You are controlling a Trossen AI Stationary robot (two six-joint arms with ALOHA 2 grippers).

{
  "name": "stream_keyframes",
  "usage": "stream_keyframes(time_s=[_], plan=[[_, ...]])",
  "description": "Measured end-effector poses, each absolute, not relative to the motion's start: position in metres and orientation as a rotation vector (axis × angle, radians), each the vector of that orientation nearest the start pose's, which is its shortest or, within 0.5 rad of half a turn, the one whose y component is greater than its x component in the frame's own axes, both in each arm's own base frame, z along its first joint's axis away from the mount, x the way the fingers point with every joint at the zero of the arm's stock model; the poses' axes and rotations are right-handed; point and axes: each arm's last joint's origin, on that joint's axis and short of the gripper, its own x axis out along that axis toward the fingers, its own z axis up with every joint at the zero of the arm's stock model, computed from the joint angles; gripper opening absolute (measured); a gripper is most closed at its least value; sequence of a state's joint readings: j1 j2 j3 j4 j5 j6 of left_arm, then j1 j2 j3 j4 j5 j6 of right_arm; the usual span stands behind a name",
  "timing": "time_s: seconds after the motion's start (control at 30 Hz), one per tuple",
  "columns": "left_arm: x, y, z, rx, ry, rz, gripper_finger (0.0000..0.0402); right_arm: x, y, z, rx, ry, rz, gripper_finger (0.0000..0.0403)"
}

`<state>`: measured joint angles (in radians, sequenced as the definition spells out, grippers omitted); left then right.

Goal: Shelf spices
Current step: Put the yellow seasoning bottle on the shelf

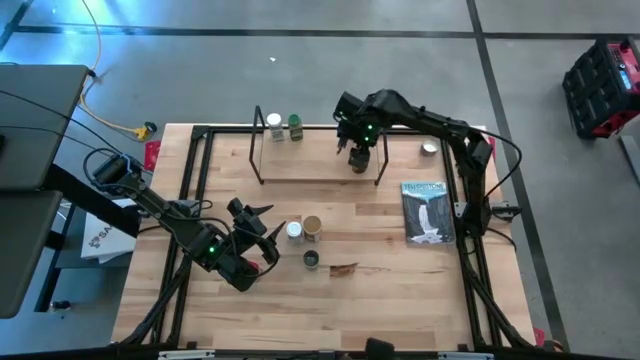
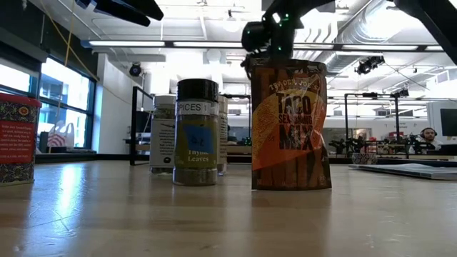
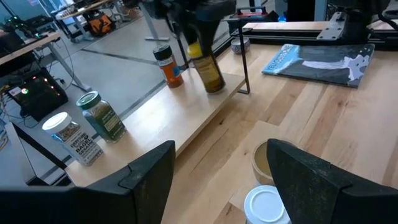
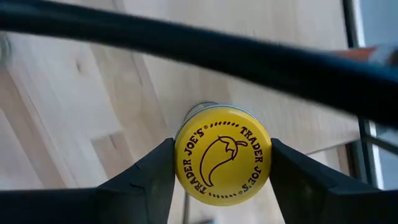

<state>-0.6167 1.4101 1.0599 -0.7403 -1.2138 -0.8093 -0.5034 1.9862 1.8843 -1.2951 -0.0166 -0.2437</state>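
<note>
The shelf [image 1: 318, 168] stands at the table's far side, with a white jar [image 1: 275, 127] and a green jar [image 1: 296, 127] on its left end. My right gripper [image 1: 358, 155] is over the shelf's right part, shut on a yellow-lidded jar [image 4: 222, 154]. An orange jar [image 3: 168, 66] stands beside it on the board. My left gripper [image 1: 262, 240] hovers open, just left of a white-lidded jar [image 1: 294, 231] and a tan jar [image 1: 312, 228]. A dark jar [image 1: 311, 260] and a brown packet [image 1: 343, 268] rest on the table nearer. A red box [image 2: 16, 139] stands far left. My right gripper pinches the jar by its yellow lid [image 4: 186, 155], one finger on each side of the rim, coming from above and pointing down. The jar hangs slightly tilted below the fingers [image 3: 208, 68], its base at the shelf board; whether it rests there I cannot tell.
A flat book with a waterfall cover [image 1: 428, 212] lies to the right. A small silver tin [image 1: 429, 149] sits near the far right corner. The shelf's black wire uprights [image 1: 258, 150] and top bar run close to my right gripper. Bare tabletop lies along the near edge.
</note>
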Motion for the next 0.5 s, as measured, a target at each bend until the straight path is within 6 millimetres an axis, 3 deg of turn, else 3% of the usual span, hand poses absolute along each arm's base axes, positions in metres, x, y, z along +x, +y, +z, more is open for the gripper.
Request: stream_keyframes(time_s=[0.17,0.5], plan=[[0.2315,-0.1309,0.2674,0.115,0.394,0.733,0.0248,0.3461,-0.1907,0.2764,0.076,1.385,-0.170,0.0241],[0.2317,-0.1310,0.2675,0.112,0.393,0.732,0.0248,0.3494,-0.1909,0.2807,-0.054,1.340,-0.106,0.0248]])
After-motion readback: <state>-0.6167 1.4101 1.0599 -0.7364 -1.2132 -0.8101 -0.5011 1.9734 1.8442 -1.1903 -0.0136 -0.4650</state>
